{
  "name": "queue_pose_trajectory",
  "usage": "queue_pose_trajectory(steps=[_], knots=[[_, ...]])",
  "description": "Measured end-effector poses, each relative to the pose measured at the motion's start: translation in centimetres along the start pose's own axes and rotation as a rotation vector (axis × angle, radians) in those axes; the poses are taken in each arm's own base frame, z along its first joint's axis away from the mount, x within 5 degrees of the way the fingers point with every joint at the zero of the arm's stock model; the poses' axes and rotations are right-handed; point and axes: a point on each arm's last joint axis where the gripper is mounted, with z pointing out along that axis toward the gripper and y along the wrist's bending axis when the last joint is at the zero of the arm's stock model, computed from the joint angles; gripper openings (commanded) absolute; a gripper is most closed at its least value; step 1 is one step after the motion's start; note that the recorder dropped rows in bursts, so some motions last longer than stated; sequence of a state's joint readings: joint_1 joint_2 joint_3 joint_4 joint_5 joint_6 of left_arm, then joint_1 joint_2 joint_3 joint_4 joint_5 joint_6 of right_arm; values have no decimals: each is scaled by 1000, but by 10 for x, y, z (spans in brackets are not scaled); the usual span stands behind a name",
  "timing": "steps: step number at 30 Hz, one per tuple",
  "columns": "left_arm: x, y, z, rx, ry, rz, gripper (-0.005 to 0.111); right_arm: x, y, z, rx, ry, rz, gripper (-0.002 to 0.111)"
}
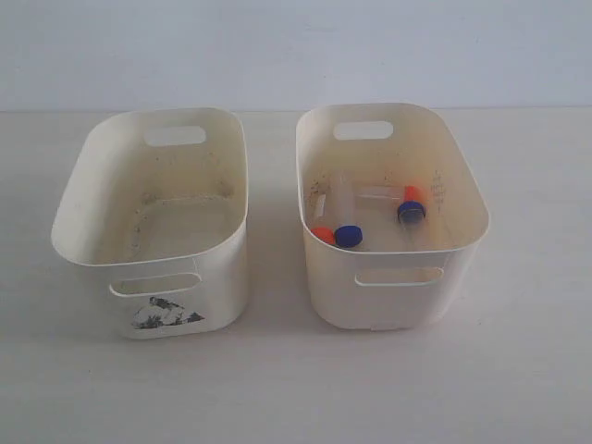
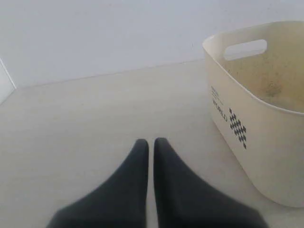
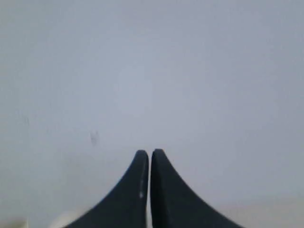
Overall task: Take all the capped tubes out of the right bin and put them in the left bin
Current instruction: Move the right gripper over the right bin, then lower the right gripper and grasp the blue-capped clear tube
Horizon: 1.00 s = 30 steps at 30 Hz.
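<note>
Cream-white left bin (image 1: 227, 277) with black-grey patch (image 1: 165, 314) and black diamond print (image 2: 237, 128), plain cream-white right bin (image 1: 388, 310), clear capped tubes (image 1: 349, 237) topped blue and orange-red.

both bins look like smooth cream-white plastic with a dull satin sheen. the left bin (image 1: 176, 273) has grimy, speckled inner walls and a torn, papery black-grey sticker scrap (image 1: 165, 314) low on its front. the right bin (image 1: 398, 301) is cleaner. the tubes (image 1: 375, 193) are clear plastic, and their blue and orange-red caps (image 1: 348, 237) look glossy. the worktop (image 1: 277, 388) is pale, matt and faintly grained. the left hand (image 2: 151, 142) and right hand (image 3: 150, 153) are matt black.
</note>
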<state>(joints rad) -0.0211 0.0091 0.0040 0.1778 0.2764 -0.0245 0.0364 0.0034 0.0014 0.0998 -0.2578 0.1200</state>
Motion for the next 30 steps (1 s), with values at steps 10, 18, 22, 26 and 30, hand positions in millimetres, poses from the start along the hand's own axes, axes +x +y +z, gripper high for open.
queue_pose_trajectory(steps=[10, 18, 22, 26, 30], knots=[[0, 0, 0, 0, 0, 0, 4, -85, 25, 40, -9, 253, -72, 1], [0, 0, 0, 0, 0, 0, 4, -46, 26, 110, 54, 1030, -32, 1], [0, 0, 0, 0, 0, 0, 4, -28, 43, 152, -161, 1177, 32, 1], [0, 0, 0, 0, 0, 0, 4, -9, 63, 213, -372, 1190, 113, 1], [0, 0, 0, 0, 0, 0, 4, 31, 99, 257, -492, 1266, 86, 2]])
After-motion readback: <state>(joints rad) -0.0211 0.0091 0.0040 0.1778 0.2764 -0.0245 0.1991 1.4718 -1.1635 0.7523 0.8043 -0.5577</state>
